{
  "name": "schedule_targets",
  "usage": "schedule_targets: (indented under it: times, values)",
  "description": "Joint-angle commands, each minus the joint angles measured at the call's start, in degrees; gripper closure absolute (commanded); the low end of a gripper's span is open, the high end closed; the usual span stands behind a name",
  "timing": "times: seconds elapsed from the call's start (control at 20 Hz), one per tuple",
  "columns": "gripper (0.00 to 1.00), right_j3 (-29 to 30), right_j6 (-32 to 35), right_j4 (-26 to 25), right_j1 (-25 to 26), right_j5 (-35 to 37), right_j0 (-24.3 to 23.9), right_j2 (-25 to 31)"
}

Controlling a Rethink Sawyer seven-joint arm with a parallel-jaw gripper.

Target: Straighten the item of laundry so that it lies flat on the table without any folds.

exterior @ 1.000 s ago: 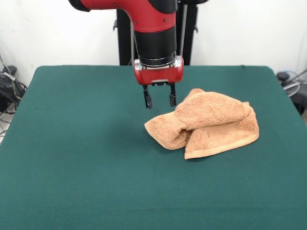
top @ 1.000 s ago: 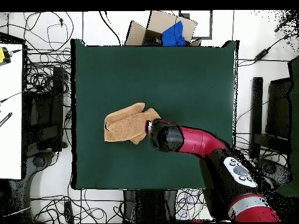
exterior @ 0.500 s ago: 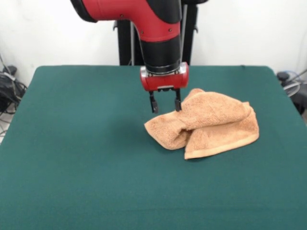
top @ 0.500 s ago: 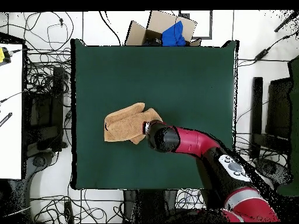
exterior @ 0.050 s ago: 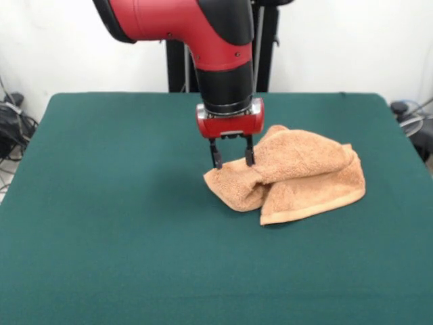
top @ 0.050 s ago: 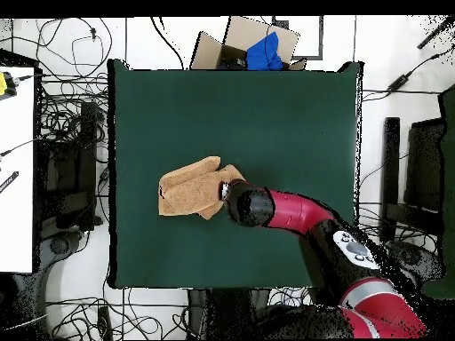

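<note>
Gripper has dropped onto towel mid-counter, fingers spread astride its fold; grasp pending, towel still bunched.

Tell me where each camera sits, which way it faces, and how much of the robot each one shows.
Front view: across the table, facing the robot; shows the red arm's lower end and open gripper at the folded orange towel.
Overhead view: above, looking straight down; shows most of the arm reaching from the bottom right to the towel.
Both share towel, green table and arm.
</note>
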Motion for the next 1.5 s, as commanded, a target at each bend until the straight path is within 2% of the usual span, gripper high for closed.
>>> schedule_targets:
  times: [0.05, 0.35, 0.85, 1.0, 1.25, 1.5]
  values:
    - [0.0, -5.72, 2.03, -3.48, 2.38, -2.59, -0.14, 2.39]
    - [0.0, -5.86, 3.03, -2.94, 2.12, -2.49, 0.18, 2.35]
    - [0.0, -3.86, 9.54, 0.44, 0.56, -3.6, 5.12, -0.31]
    - [0.0, -3.95, 8.24, 0.59, 1.48, -2.97, 3.83, 1.47]
    - [0.0, -4.8, 7.69, 0.51, 1.8, -2.68, 3.76, 1.44]
    - [0.0, -3.71, 6.19, 1.77, 3.4, -1.6, 0.2, 6.32]
